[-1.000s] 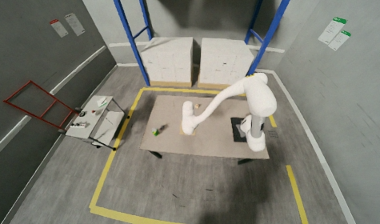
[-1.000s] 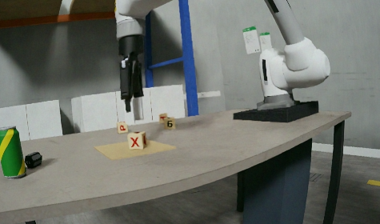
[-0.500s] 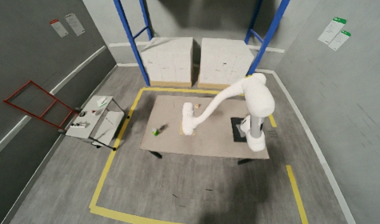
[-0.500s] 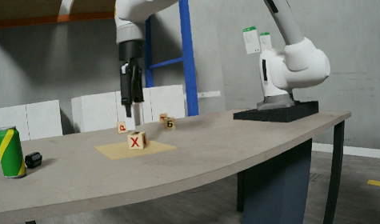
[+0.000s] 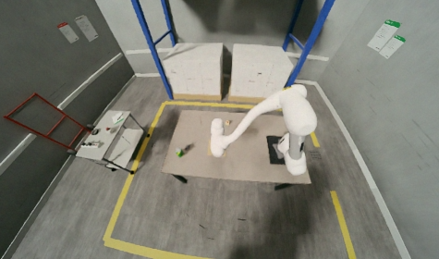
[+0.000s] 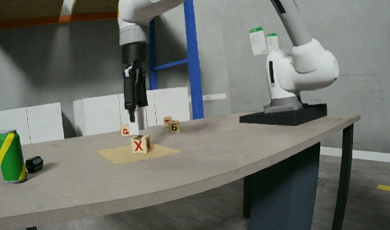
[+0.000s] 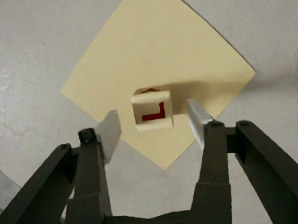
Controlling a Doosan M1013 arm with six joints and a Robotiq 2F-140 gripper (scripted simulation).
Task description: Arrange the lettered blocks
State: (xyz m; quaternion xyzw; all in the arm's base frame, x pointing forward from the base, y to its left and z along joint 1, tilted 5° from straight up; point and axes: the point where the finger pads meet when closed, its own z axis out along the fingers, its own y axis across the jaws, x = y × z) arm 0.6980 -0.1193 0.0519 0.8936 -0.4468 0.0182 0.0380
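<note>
Only one block (image 6: 140,144) sits on the mat (image 6: 114,155) so far, near its middle, so most of the job looks undone. The other three stand off the mat on the table (image 6: 237,140) behind it: one (image 6: 125,131) just past the mat's back edge, and a pair touching or nearly so, one (image 6: 175,126) showing what looks like a 6 on its side and another (image 6: 167,120) tucked behind it. Their top faces cannot be read, so which of them is the blank one cannot be told. The gripper (image 7: 154,121) hangs just above the mat block, its fingers half spread and holding nothing, straddling the block as seen from the wrist. That block rests flat and upright; being a cube it has no long axis, but its sides run askew to the mat's edges. Its top carries a red mark like an L, though turned, and its side facing the outside camera shows an X. Whether the top letter stands the right way up for the robot's base cannot be judged surely. Two more lettered blocks remain to be brought in and lined up.
</note>
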